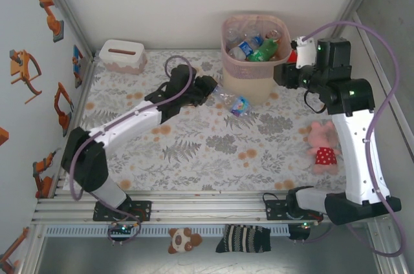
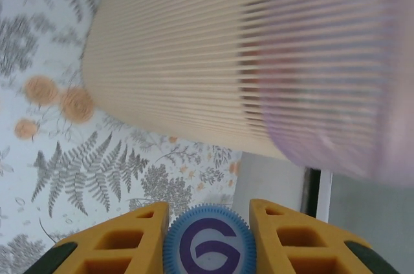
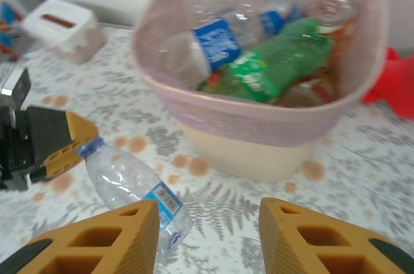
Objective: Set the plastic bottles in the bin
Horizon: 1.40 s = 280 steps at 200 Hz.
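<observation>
Bottle point(image 1: 233, 101): held tilted above the table point(image 1: 194, 145), just left of the bin point(image 1: 249, 83) and slightly nearer, clear, blue label toward the bin's foot. Left gripper point(image 1: 212, 88): reached in from the left, clamped tight on the bottle's blue cap point(image 2: 209, 243), a yellow finger point(image 2: 129, 238) pressed to each side. Bin: stood far of centre, already held more bottles point(image 3: 259, 61), clear and green, heaped inside its bag. Right gripper point(image 3: 207, 219): hung beside the bin's right rim, jaws parted fairly wide, gripped nothing. Tissue box point(image 1: 121, 54): sat far left. Pink plush point(image 1: 321, 146): lay beside the right arm
</observation>
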{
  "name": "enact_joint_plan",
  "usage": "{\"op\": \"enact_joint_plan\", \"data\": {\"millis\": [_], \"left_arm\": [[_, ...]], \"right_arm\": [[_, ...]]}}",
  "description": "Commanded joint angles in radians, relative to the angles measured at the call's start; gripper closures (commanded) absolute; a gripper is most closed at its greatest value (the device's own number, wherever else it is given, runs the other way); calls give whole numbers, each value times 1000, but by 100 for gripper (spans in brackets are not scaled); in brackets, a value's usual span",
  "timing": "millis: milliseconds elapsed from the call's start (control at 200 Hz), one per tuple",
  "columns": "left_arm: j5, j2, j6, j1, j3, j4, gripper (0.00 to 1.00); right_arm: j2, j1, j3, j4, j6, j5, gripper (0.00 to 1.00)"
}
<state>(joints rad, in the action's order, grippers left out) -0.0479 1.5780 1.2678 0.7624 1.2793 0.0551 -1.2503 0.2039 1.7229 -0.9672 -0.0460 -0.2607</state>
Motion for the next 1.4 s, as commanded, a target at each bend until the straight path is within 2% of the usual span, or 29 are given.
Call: {"op": "enact_joint_plan", "data": {"millis": [0, 130, 215, 330, 511, 606, 666, 831, 961, 1047, 1122, 1397], "left_arm": [[7, -103, -279, 0, -21, -17, 76], [-71, -187, -480, -2, -11, -42, 77], [-72, -240, -533, -5, -29, -81, 85], [-74, -305, -543, -8, -66, -197, 87], [-84, -363, -553, -8, -82, -381, 87], [-98, -366, -553, -8, -69, -456, 88], [-123, -358, -557, -10, -40, -460, 88], [-242, -312, -672, -9, 121, -264, 95], [-272, -294, -739, -7, 171, -180, 96], [-297, -287, -765, -6, 188, -162, 96], [-301, -277, -786, -3, 205, -136, 96], [-314, -254, -804, 1, 234, -102, 96]], "right_arm": [[33, -5, -55, 93, 80, -199, 53], [63, -3, -149, 205, 106, -357, 48], [81, -3, -207, 301, 67, -399, 47], [108, -3, -302, 496, -118, -430, 44], [141, 5, -468, 939, -497, -515, 34], [150, 45, -506, 1089, -524, -554, 32], [150, 73, -481, 1055, -431, -573, 31], [139, 174, -324, 695, 96, -510, 30], [84, 224, -212, 517, 334, -491, 29], [30, 263, -132, 428, 403, -411, 30], [-20, 287, -69, 370, 436, -392, 30], [-136, 362, 33, 341, 449, -314, 33]]}}
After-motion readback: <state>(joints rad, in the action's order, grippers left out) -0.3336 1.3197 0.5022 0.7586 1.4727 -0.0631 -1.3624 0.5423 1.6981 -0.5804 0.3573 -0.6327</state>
